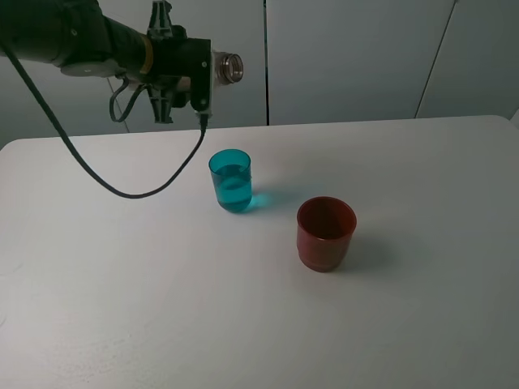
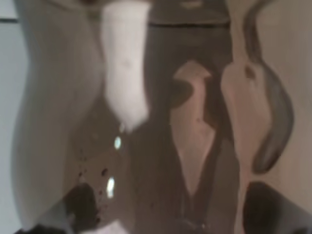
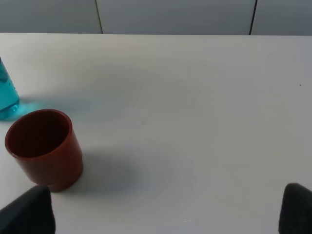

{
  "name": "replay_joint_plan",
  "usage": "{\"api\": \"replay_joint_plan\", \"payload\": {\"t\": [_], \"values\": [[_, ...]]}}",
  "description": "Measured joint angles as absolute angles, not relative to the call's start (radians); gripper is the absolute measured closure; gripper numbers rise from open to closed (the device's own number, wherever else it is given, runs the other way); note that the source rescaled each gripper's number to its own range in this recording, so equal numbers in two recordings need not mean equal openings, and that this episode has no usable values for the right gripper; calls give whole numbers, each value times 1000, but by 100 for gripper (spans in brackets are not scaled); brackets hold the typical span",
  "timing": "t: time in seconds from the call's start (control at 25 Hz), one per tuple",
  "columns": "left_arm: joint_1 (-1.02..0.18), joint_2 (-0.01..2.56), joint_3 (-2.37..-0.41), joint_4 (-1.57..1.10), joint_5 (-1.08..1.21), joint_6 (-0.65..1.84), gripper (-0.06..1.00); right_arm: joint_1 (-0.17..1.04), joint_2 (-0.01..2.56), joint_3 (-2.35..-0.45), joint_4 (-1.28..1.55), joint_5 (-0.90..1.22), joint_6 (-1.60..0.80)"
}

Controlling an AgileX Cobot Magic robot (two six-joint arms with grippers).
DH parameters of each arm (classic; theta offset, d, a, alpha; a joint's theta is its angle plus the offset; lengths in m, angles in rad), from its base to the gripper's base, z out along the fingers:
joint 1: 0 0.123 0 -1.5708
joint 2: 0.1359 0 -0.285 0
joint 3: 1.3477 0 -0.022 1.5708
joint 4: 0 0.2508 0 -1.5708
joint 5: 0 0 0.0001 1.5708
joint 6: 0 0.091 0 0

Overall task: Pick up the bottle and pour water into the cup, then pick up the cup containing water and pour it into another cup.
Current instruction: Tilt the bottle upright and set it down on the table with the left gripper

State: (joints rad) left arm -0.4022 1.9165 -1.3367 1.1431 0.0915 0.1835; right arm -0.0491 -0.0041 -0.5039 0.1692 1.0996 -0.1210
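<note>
One bottle [image 1: 229,68] lay level, clamped in the left gripper [image 1: 199,77], upper left of frame; one teal cup [image 1: 231,180] stood centre, one red cup [image 1: 326,233] to its lower right. Left wrist: the bottle filled the view. Right wrist: right gripper [image 3: 161,214] stood wide, empty.

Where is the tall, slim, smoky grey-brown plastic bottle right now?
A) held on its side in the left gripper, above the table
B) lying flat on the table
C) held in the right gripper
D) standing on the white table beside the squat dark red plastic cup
A: the bottle lies about level in the shut left gripper, its open neck sticking out sideways, well clear of the white table.
</note>
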Motion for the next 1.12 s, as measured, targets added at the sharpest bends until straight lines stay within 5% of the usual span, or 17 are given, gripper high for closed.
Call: {"api": "replay_joint_plan", "payload": {"t": [0.56, 1.12], "values": [[-261, 1913, -1332, 1144, -343, -504, 94, -49, -4, -504, 169, 1100, -121], [-109, 1941, -1175, 1050, -786, -596, 94, -49, -4, -504, 169, 1100, -121]]}}
